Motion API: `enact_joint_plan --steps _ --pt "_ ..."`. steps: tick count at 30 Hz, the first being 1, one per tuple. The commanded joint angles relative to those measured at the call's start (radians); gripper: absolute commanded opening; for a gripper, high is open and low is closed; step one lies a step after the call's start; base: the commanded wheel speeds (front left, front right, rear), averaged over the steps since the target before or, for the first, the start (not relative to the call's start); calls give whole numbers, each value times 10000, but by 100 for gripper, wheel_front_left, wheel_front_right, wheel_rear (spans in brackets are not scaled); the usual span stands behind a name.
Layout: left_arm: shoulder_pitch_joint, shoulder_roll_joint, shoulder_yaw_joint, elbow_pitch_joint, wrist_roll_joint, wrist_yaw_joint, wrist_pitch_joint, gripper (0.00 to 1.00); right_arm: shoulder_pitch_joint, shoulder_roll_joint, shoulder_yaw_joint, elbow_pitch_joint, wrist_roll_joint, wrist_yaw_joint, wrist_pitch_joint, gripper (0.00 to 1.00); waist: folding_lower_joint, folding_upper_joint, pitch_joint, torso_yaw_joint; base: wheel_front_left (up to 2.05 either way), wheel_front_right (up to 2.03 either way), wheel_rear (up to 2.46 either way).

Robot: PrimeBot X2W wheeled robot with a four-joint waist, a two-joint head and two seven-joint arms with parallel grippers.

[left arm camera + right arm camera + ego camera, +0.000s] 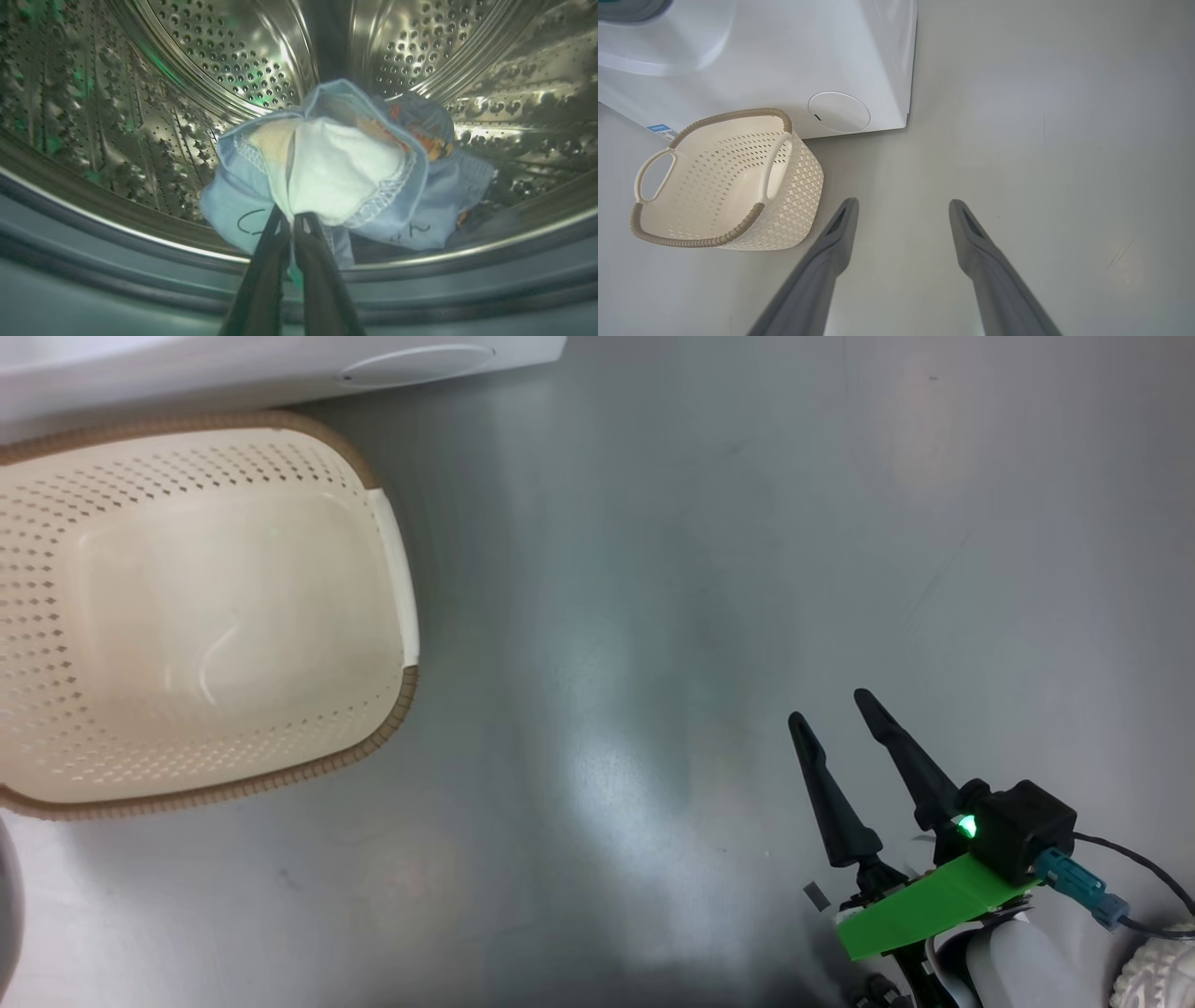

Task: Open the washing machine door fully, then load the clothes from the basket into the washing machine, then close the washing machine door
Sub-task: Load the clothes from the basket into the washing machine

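Observation:
The clothes, a bunched light-blue and white bundle with orange print, lie at the front lip of the washing machine's perforated steel drum. My left gripper is shut, with its tips pinched into the white fold of the bundle. The cream basket stands empty on the floor in front of the white washing machine; the right wrist view also shows this basket and the machine. My right gripper hangs open over bare floor, right of the basket, holding nothing. The washing machine door is out of view.
A grey rubber ring runs below the drum's edge, just under my left fingers. The machine's round white flap and blue label sit low on its front, behind the basket. Smooth grey floor stretches to the right.

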Motion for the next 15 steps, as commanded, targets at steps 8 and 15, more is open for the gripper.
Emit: enact_joint_plan --steps 8,15 --pt "-264 574 -59 -1230 10 -222 -369 0 232 -42 355 -116 34 16 -48 100 0 0 -96 44 0 0 0" --pt "-235 822 82 -1813 -70 -381 -376 0 127 -13 395 -151 104 16 -48 100 0 0 218 -165 0 0 0"
